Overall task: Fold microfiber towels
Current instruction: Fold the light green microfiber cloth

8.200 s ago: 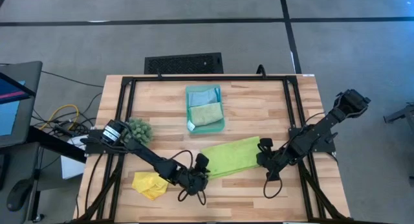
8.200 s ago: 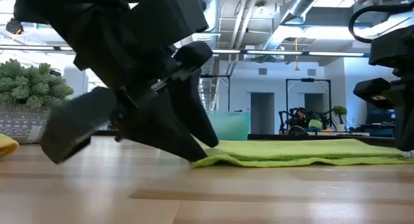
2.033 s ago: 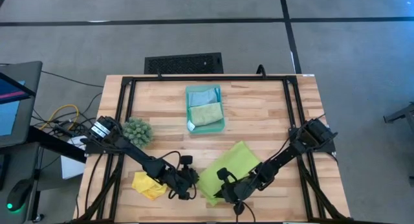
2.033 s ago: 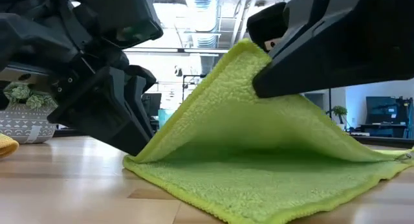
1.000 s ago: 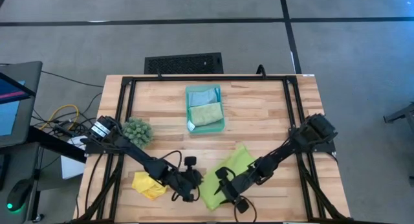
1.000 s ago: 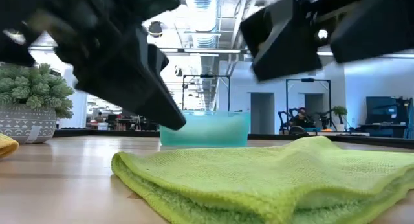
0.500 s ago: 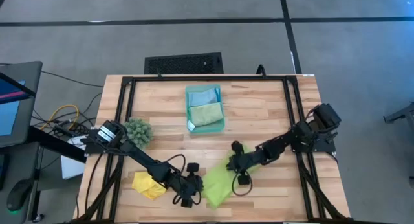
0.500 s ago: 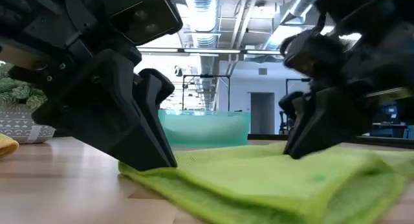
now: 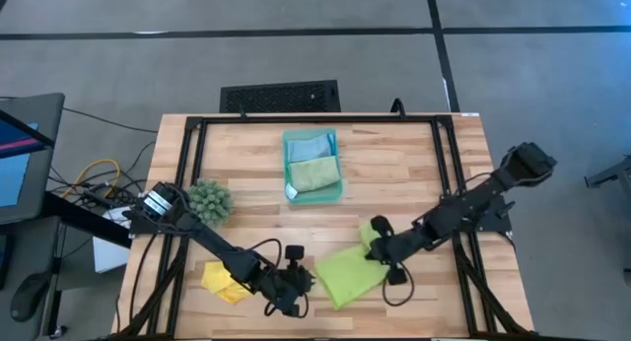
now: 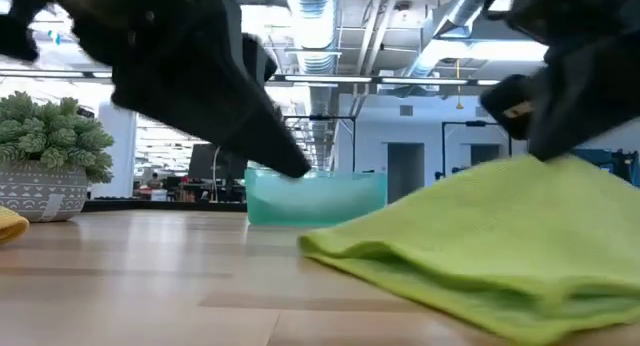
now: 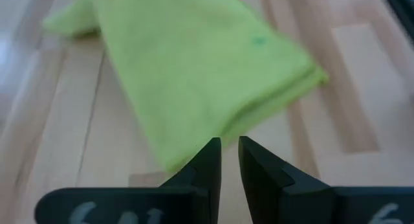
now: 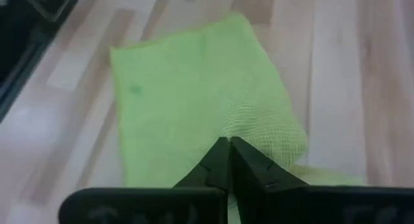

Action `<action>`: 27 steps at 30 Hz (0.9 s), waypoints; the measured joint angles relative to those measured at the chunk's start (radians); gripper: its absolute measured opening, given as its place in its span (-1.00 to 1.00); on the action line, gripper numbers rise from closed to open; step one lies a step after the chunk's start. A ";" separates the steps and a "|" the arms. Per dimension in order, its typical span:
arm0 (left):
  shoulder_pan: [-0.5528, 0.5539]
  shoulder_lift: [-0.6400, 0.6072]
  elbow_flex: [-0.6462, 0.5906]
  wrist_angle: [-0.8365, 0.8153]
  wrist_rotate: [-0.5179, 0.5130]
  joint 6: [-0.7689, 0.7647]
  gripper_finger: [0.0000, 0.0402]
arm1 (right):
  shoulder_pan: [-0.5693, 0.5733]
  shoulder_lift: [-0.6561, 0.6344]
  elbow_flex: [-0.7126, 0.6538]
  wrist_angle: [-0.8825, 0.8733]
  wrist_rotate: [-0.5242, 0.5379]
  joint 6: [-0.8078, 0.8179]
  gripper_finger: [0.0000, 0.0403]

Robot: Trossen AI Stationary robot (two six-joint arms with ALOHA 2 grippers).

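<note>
Bench (image 9: 414,173) is carrying the folded lime green towel (image 9: 347,272) near its front edge. Right gripper (image 9: 380,244) is pinching the towel's far corner, fingers closed on fabric. Left gripper (image 9: 296,285) is sitting beside the near edge, fingers nearly closed, empty. Judgement: the fold is needing aligned edges; open bench is lying rightward, yellow towel (image 9: 225,281) crowding the left.

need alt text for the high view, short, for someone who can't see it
Seen from above, the right gripper pinches the far edge of a folded lime green towel near the wooden table's front, with the left gripper beside the towel's other side. A yellow towel lies left; a teal tray holds two more.
</note>
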 joint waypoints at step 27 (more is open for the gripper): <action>0.084 0.123 -0.025 0.148 0.268 -0.099 -0.77 | -0.065 -0.059 -0.104 -0.066 0.047 0.190 -0.10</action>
